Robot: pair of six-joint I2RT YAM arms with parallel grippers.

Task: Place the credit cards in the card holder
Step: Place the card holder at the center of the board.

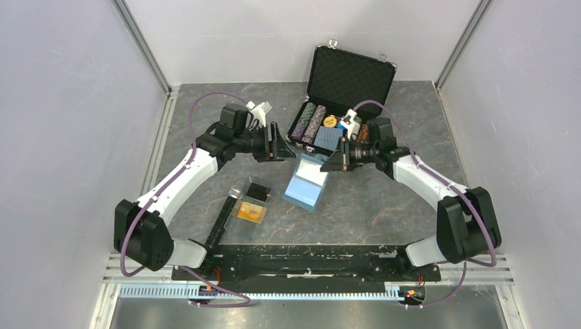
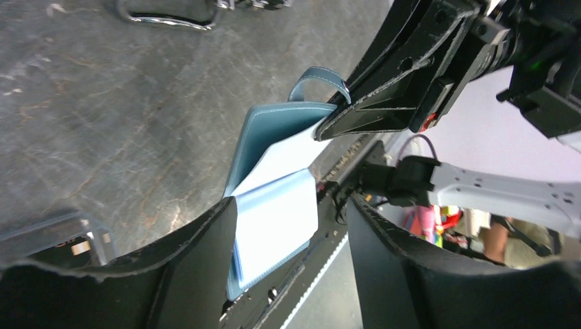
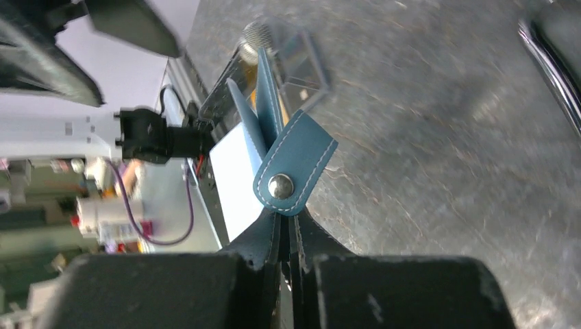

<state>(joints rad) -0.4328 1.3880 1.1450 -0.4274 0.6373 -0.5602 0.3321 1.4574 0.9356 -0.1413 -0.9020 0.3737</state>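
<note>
Right pincer (seemingly level) on holder

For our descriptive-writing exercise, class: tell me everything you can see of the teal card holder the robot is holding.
The card holder is a small folding wallet, leather-like, teal outside with pale stitching, paler blue pocketed leaves inside. Its strap tab carries a round metal snap, undone. It hangs open and tilted in front of the black case. The right claw is shut on its edge by the tab; whether its lower end touches the table cannot be told.
</note>
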